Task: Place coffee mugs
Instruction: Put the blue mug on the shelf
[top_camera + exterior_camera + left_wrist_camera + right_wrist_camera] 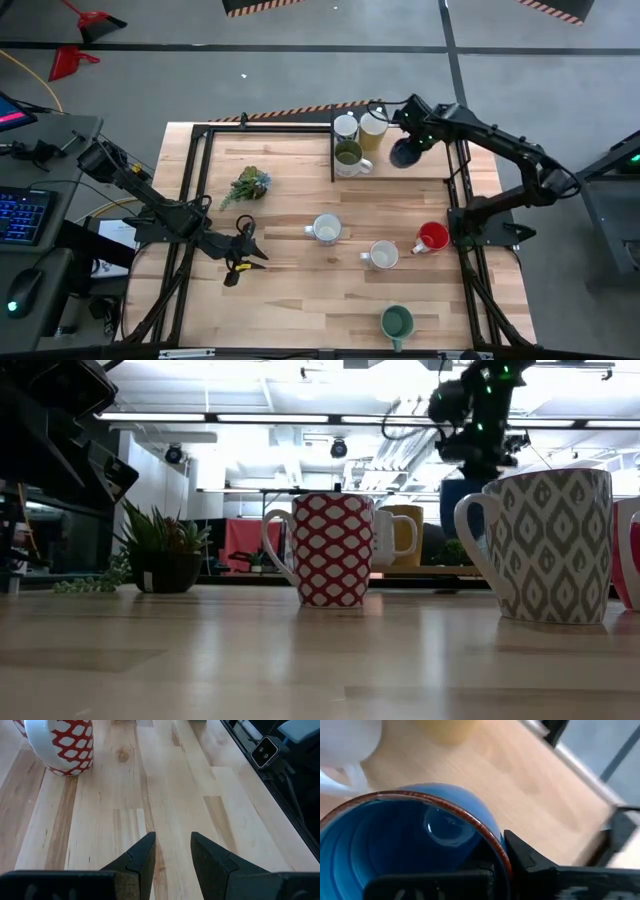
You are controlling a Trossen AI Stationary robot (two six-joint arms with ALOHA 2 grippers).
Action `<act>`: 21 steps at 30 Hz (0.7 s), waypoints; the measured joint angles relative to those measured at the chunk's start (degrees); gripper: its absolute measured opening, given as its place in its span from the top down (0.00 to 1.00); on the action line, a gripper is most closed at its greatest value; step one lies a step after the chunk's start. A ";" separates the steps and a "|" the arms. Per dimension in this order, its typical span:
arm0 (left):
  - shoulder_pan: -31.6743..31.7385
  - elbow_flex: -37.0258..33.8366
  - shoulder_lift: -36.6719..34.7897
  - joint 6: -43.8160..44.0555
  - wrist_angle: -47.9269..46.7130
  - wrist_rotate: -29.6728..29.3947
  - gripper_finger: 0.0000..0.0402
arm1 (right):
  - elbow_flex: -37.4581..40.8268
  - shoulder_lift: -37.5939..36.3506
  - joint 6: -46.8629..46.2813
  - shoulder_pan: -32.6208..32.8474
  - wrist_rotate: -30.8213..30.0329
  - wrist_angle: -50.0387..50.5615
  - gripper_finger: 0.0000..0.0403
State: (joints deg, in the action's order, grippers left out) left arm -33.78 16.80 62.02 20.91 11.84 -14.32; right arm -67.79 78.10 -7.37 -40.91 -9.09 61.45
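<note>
My right gripper [408, 148] is at the table's far right, shut on a blue coffee mug [420, 845] with a brown rim. That mug is just right of three standing mugs: a white one [345, 126], a cream one [373, 124] and an olive green one [348, 155]. A red-patterned mug [327, 229], a grey-patterned mug [383, 254], a red mug [432, 237] and a teal mug [397, 322] stand on their bases farther forward. My left gripper [245, 255] is open at the near left, holding nothing. My right gripper holds the blue mug by its rim and wall [492, 842], with one finger inside the mug and one finger [525, 857] outside. The fingers come from above, pointing steeply down. The mug hangs upright, mouth up; I cannot tell whether its base touches the table.
A leafy green plant in a small black pot stands on the left part of the table. A black frame [200, 180] runs along the table's edges. Bare wood stretches between my left gripper [172, 855] and the red-patterned mug [60, 745].
</note>
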 joint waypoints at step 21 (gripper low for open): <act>0.00 0.00 0.00 -0.02 1.36 -0.01 0.72 | 4.90 0.01 -18.26 -4.10 10.04 -8.29 1.00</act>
State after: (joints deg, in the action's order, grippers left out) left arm -33.78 16.80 62.02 20.88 13.20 -14.33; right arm -62.89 78.11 -25.63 -45.01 0.95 53.17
